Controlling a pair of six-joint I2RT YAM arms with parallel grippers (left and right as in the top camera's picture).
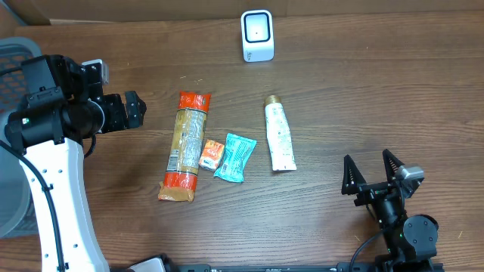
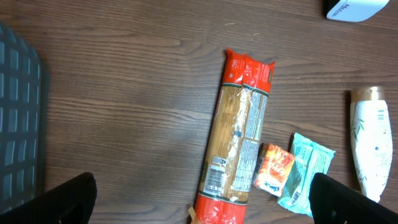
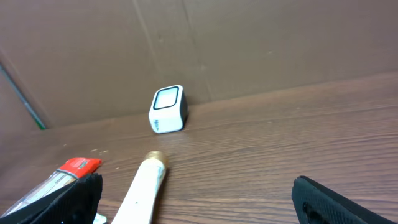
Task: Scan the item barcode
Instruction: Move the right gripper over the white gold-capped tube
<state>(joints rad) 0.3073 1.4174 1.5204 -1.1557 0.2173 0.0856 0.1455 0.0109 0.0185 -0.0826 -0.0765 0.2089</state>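
Four items lie mid-table: a long spaghetti pack (image 1: 184, 147) with red ends, a small orange packet (image 1: 211, 154), a teal packet (image 1: 235, 157) and a white tube (image 1: 279, 136) with a gold cap. The white scanner (image 1: 257, 35) stands upright at the far edge. My left gripper (image 1: 130, 111) hovers open to the left of the spaghetti pack and holds nothing. In the left wrist view the spaghetti pack (image 2: 239, 137) lies between the spread fingers, its barcode (image 2: 216, 174) facing up. My right gripper (image 1: 368, 160) stands open near the front right, empty, facing the tube (image 3: 143, 190) and scanner (image 3: 168, 109).
A grey mesh basket (image 1: 19, 53) sits at the table's left edge, behind the left arm, and shows as a grey grid (image 2: 18, 124) in the left wrist view. A brown cardboard wall (image 3: 249, 43) rises behind the scanner.
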